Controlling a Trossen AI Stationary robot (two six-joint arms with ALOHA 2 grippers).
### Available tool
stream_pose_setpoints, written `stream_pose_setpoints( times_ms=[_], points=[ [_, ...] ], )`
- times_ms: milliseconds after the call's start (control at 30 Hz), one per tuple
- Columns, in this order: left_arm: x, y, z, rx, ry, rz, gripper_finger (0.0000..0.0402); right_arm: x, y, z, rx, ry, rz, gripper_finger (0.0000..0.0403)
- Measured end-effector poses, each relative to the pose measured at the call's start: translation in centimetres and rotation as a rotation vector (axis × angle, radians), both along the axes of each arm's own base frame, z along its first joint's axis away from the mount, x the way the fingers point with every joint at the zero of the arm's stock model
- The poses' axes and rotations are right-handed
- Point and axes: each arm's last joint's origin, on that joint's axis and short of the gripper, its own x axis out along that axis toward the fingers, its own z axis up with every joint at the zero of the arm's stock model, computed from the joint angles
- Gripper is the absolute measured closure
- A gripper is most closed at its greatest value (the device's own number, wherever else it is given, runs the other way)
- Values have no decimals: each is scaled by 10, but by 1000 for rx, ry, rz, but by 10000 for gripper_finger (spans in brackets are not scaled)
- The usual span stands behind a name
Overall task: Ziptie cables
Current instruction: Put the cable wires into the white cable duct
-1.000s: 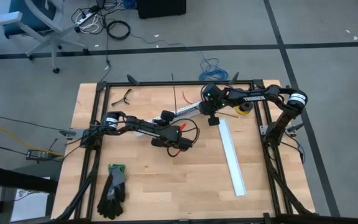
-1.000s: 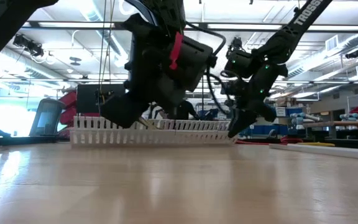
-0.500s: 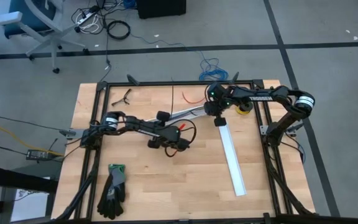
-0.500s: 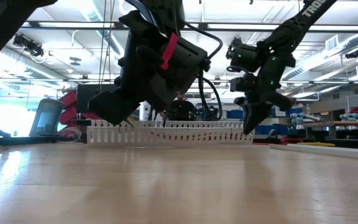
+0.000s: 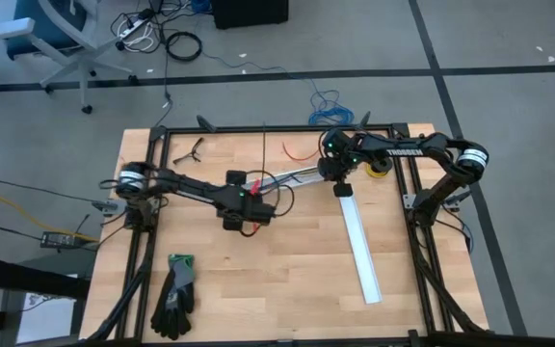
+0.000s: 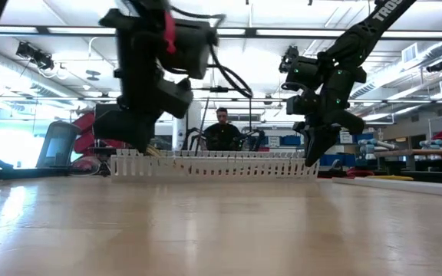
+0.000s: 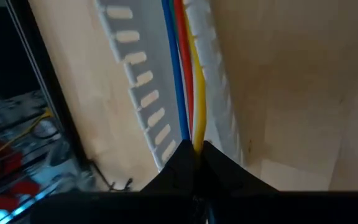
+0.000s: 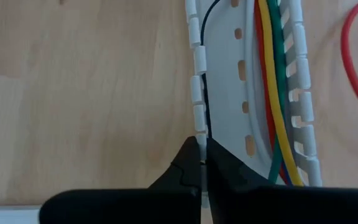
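Cables lie inside the white slotted channel. Left tool grips the cables; right tool clenched at channel wall.

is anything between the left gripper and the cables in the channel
Nothing visible does. In the left wrist view the shut left gripper sits right at the cables, which run along the floor of the white slotted channel. The channel's walls flank them on either side; nothing covers them.
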Motion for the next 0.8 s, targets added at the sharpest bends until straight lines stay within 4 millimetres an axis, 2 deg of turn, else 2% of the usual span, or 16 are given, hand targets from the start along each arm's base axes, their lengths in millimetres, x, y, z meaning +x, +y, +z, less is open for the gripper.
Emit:
stream_pose_setpoints(
  times_ms=[100,367,533,800],
  points=[
    [-14,9,-2,-32,-49,18,387,0,0,0,19,-6,-13,403],
    [-39,28,-24,-119,-179,66,386,0,1,1,62,-18,-36,403],
    [-39,33,-24,-124,-182,74,386,3,-1,8,85,-21,-31,403],
    [-32,46,-24,-242,-263,62,384,4,-5,18,106,-10,-37,403]
  ],
)
